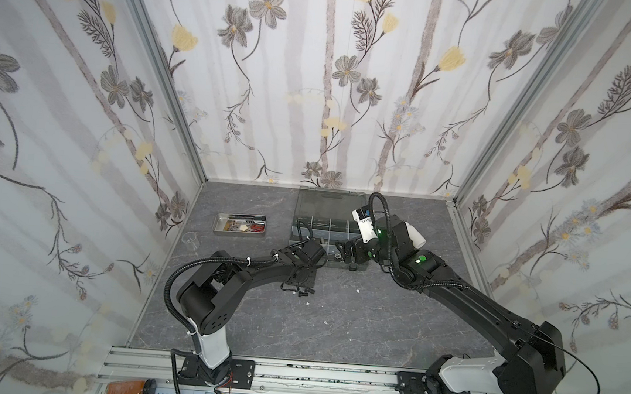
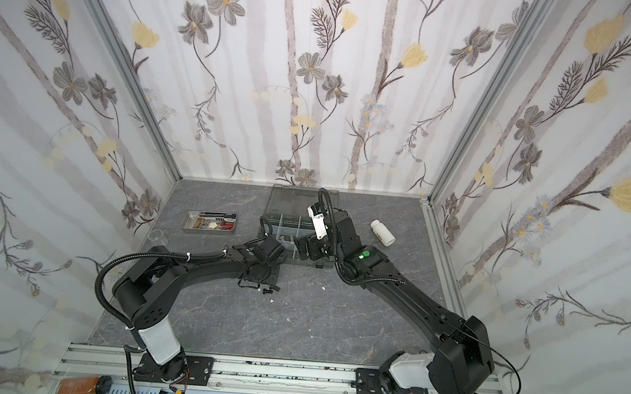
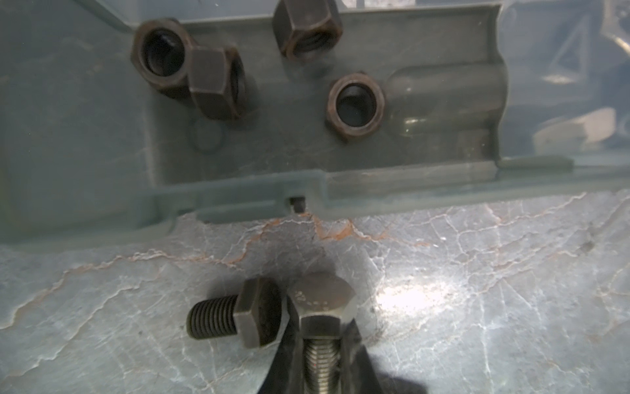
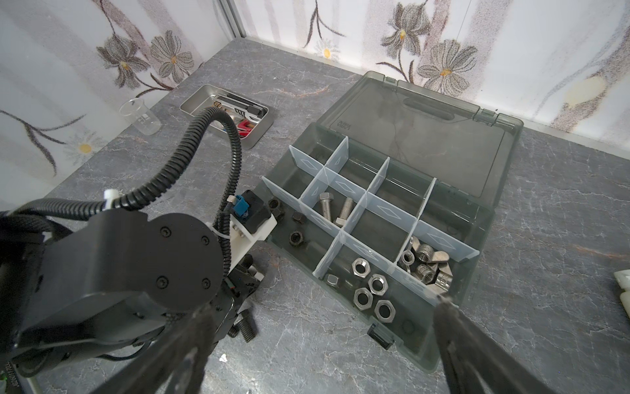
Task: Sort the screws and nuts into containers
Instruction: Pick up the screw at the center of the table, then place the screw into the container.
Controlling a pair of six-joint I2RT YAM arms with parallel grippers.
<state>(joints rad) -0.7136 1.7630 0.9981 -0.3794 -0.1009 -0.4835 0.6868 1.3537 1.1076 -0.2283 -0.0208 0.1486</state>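
The left pincer is clamped on the threaded shank of a silver hex-head bolt, whose head sticks out past the fingertips over the grey marbled tabletop. Whether the bolt is lifted or touching the tabletop cannot be told. A black hex-head bolt lies on its side just beside it, head close to head. Through the smoky wall of the organizer box, four black hex nuts lie in one compartment.

In both top views the box sits toward 12 o'clock on the tabletop with its lid open toward the back wall. The left pincer works at about 7 o'clock from it.

The right pincer hangs over the box's front edge, its fingers wide apart and holding nothing. Under it, silver hex nuts lie in a front compartment, with wing nuts in the next one. Two silver bolts lie in a compartment behind.

A steel tray stands at 9 o'clock from the box, and a white bottle at 3 o'clock.
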